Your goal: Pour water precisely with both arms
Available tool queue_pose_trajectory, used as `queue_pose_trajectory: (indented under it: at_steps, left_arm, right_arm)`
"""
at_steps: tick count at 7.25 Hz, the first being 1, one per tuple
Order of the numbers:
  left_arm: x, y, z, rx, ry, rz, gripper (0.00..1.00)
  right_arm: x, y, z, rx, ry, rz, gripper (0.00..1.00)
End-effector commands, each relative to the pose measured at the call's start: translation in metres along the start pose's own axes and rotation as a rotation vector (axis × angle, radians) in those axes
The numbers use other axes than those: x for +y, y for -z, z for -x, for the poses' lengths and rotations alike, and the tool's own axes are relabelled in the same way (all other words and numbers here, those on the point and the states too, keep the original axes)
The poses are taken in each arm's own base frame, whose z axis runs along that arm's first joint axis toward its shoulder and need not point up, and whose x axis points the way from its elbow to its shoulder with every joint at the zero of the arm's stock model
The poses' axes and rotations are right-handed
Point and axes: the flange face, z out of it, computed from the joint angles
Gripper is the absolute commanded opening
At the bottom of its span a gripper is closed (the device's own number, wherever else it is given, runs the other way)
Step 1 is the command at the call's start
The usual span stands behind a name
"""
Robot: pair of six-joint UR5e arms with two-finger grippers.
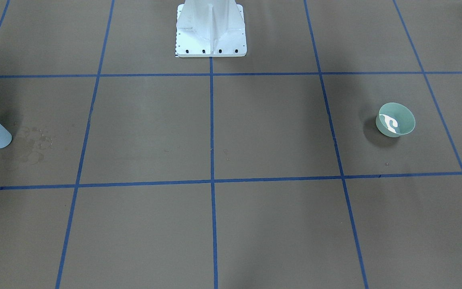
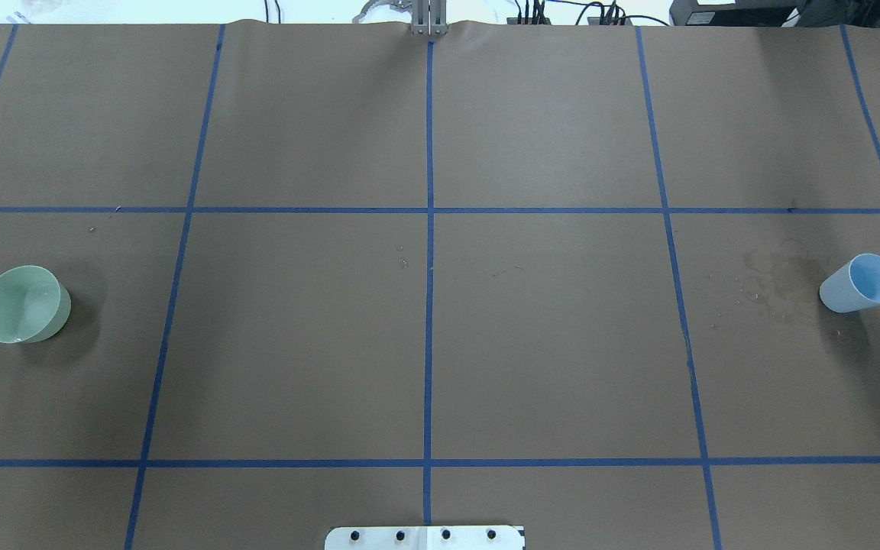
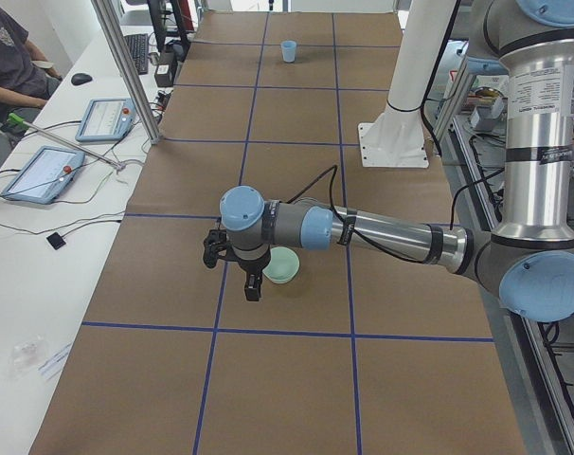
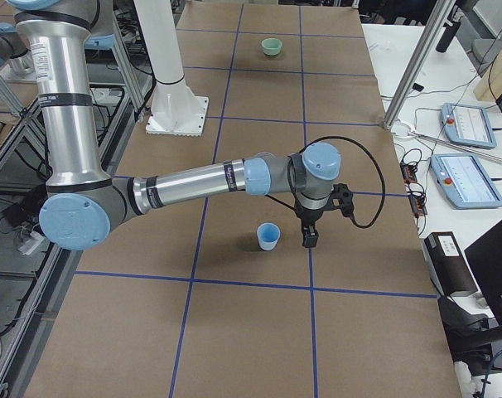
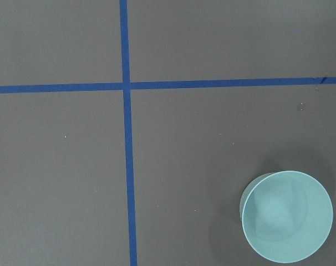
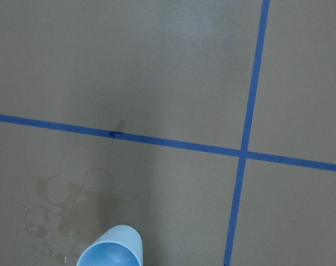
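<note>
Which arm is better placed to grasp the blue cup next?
Right. The right gripper hangs beside the blue cup; the left arm is by the green bowl at the far end.

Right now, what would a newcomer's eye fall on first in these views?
Two cups at opposite ends: a pale green cup on the robot's left, a light blue cup on its right. Wet rings and blotches stain the brown paper beside the blue one. The left arm and right arm each stretch out by their own cup.
</note>
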Motion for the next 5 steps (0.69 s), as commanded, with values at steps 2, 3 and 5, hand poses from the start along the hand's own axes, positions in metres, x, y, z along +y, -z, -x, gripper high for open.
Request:
queue_pose_trajectory:
  at_steps: [2, 3, 5]
  left_arm:
    - [0.002, 0.007, -0.008, 0.006, -0.017, -0.014, 1.0]
    - [0.001, 0.01, -0.013, 0.018, -0.021, -0.018, 1.0]
    - [-0.009, 0.016, -0.022, 0.017, -0.042, -0.033, 1.0]
  right_arm:
    - [-0.002, 0.0, 0.0, 0.001, -0.005, -0.001, 0.99]
    - [-0.001, -0.001, -0.001, 0.002, -0.008, 0.003, 0.99]
    - [-0.001, -0.001, -0.001, 0.002, -0.01, 0.001, 0.99]
